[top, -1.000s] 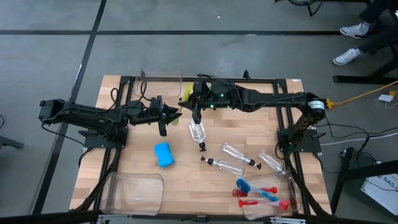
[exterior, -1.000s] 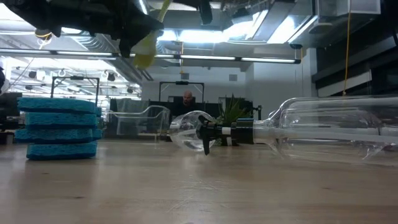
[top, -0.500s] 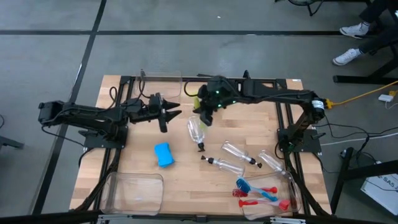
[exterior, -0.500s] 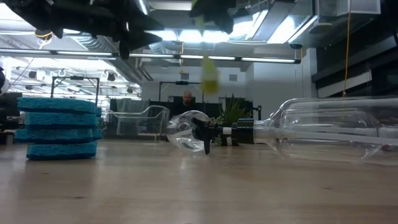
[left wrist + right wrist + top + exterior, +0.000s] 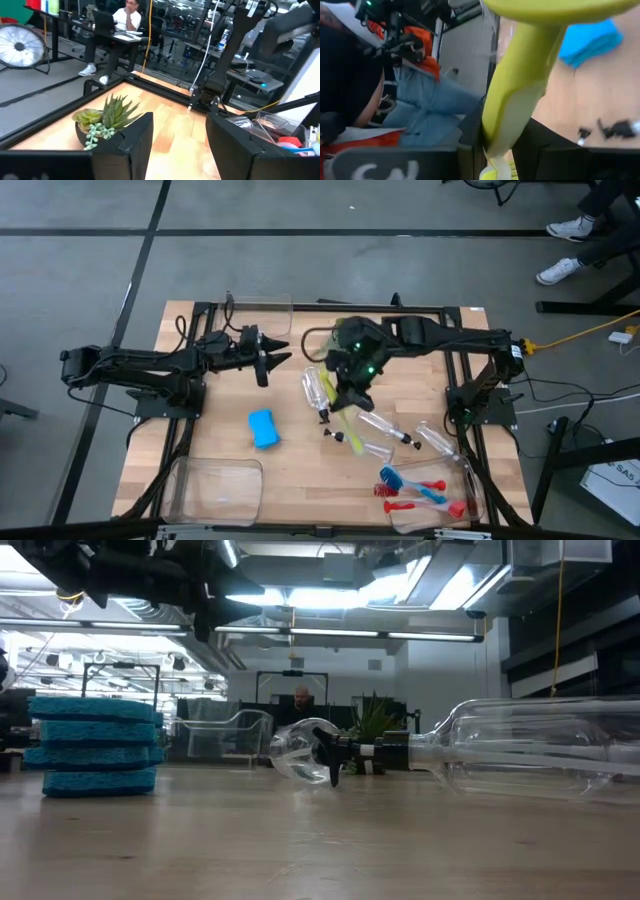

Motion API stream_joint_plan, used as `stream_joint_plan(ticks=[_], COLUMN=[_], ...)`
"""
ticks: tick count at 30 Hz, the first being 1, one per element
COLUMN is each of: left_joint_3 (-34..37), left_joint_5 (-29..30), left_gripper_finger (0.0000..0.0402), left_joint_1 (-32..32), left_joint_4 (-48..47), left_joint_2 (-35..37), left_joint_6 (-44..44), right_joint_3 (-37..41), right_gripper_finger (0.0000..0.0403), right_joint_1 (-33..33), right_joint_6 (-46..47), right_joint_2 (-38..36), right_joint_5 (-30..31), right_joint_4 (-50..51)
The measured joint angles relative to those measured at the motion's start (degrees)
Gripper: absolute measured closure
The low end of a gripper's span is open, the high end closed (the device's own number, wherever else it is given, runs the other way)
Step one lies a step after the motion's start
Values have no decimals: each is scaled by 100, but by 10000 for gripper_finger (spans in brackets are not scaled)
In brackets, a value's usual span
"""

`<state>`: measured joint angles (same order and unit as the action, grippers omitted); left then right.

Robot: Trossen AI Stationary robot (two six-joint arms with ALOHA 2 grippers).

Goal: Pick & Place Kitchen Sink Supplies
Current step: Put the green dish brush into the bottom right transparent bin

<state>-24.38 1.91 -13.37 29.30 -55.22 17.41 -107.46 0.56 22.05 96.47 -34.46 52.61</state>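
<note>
My right jaws [image 5: 349, 402] grip the yellow-green brush [image 5: 350, 430], carrying it over the bottles [image 5: 372, 435] mid-bench. Next I must set it by the other brushes [image 5: 420, 492]. My left jaws [image 5: 280, 356] hang parted, empty.

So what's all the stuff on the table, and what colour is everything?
Pump bottles: four, clear with black tops, lying mid-table toward the right.
Sponges: a stack of about four, blue, left of the bottles.
Yellow-green brush: one, held by the right gripper, over the bottles.
Red and blue brushes: about three, near right corner, partly in a bin.
Bins: three, clear, at table edges.
Potted plant: one, green, seen in the left wrist view.
Left gripper: open, empty, far left.
Right gripper: shut on the brush.
</note>
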Motion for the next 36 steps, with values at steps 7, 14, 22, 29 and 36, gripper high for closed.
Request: stream_joint_plan(ticks=[7,14,22,29,36], left_joint_3=[0,0,0,0,0], left_joint_5=[-10,-63,-96,-96,-96], left_gripper_finger=[228,226,230,229,232], left_joint_1=[38,182,429,658,796], left_joint_4=[-239,-558,-592,-595,-599], left_joint_2=[0,-9,-11,-13,-13], left_joint_6=[-2,-17,-7,0,2], right_joint_3=[7,7,162,1196,2359], right_gripper_finger=[328,328,328,328,326], right_joint_1=[689,1643,2965,3572,4052], right_joint_6=[914,2154,3064,3499,3935], right_joint_2=[-173,-882,-1020,-999,-1002], right_joint_5=[317,1728,3620,3700,3834], right_joint_4=[854,2427,3164,3281,2376])
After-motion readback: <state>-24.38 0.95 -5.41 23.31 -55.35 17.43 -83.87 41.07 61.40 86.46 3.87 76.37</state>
